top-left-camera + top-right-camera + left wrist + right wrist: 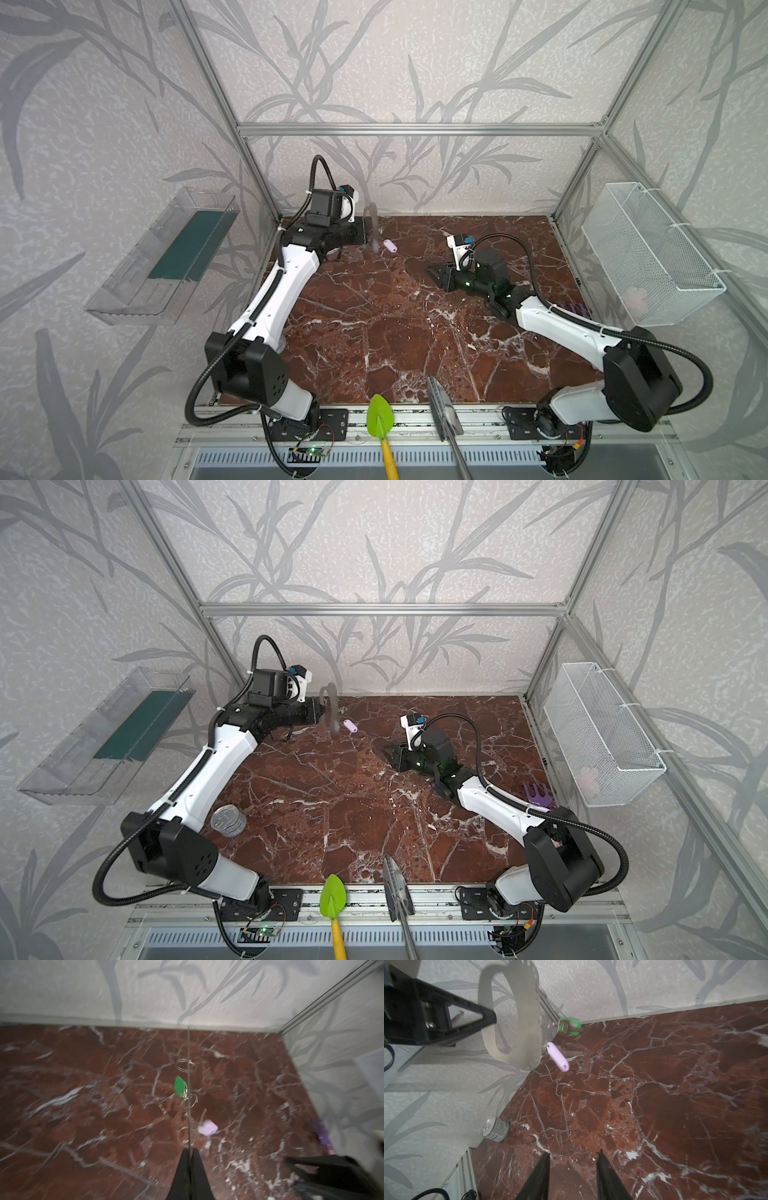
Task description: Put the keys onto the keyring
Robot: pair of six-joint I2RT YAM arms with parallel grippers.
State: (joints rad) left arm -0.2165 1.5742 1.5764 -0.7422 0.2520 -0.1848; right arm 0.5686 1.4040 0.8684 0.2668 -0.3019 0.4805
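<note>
1. Closest to the viewer, well in front of the keyring (527, 1022), a green trowel (380, 417) and a grey flat tool (444, 411) lie across the front rail of the table (374, 332).
2. Pressed together on the keyring's edge, the left gripper (189, 1153) holds it upright above the back of the table.
3. One part looks done: the green key (179, 1086) hangs from a small wire ring on the keyring, off the marble.
4. Just beside the keyring's lower edge sits the lilac key (557, 1056). Its upper end seems to meet the keyring, but motion blur hides whether it is threaded on a ring, so I judge this part unconfirmed.
5. Well apart from the keyring, the right gripper (573, 1159) has its jaws spread with nothing between them.
6. Far to the left of the keyring, a clear wall bin (124, 299) holds a dark green flat thing.
7. Far to its right, a white wire basket (665, 232) holds something pale pink, too dim to name.
8. Nearer the front than the keyring stands a tin can (227, 820), top closed.
</note>
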